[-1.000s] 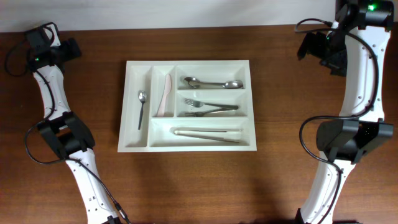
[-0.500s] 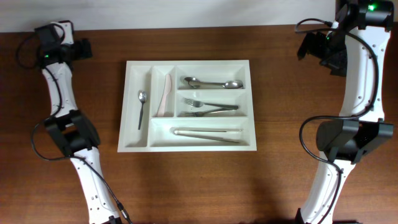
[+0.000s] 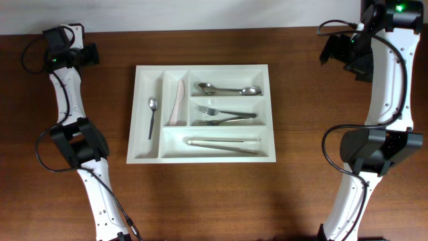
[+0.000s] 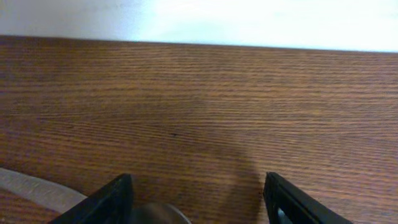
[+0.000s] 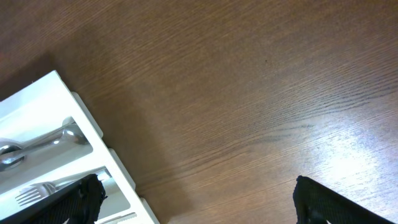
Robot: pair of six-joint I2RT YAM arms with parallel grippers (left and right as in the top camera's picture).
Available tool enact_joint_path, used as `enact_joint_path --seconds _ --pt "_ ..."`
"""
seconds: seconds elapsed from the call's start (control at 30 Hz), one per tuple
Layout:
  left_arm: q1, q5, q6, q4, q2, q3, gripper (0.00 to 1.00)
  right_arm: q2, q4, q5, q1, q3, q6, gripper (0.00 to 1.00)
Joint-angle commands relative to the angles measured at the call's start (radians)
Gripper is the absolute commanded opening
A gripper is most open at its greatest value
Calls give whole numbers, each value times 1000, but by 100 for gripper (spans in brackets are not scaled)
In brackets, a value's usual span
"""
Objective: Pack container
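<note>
Container (image 3: 160,68) is held by neither pair of my jaws. My left gripper (image 4: 198,186) has its 2 fingers (image 4: 115,202) parted partway, with the grey rounded end of a utensil between them, but it grips nothing yet. My right gripper (image 5: 196,193) stands wide, its fingers at the 2 sides of its view with wood grain between them, and it is empty too.

From the left jaws the container lies well off to the right and back toward my base. From the right jaws it lies well off to the left, with 1 corner showing just past my left-hand finger.

I judge my left arm is about to close on a utensil at the far left while only the right arm waits, so the packing is not done. All 5 compartments hold something, sorted by kind: a small spoon (image 3: 152,117) and a pale knife (image 3: 178,104) in the 2 upright slots, then spoons (image 3: 227,90), forks (image 3: 224,116) and a long metal piece (image 3: 224,144) in the 3 long ones. A loose utensil lies on the wood at my left gripper.

My left wrist view misses the container entirely. At the bottom of that view are a pale strip (image 4: 37,186) and a grey rounded shape (image 4: 158,214), both part of a utensil whose kind I cannot tell. My right wrist view cuts the tray down to that 1 corner, with a spoon bowl and fork tines clipped by the edge. I cannot tell whether the long piece is tongs or 2 separate utensils.
</note>
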Motion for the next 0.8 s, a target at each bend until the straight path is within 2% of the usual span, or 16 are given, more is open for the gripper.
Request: enact_joint_path --seconds 0.0,0.57,0.77 --pt "7 -8 15 -11 25 -17 65 -12 -2 -5 -2 5 8 99" --pt "8 -8 15 -38 26 -16 34 -12 -2 -5 -2 5 8 99" --pt "8 -7 14 -38 26 -16 13 -12 -2 -5 -2 5 8 99"
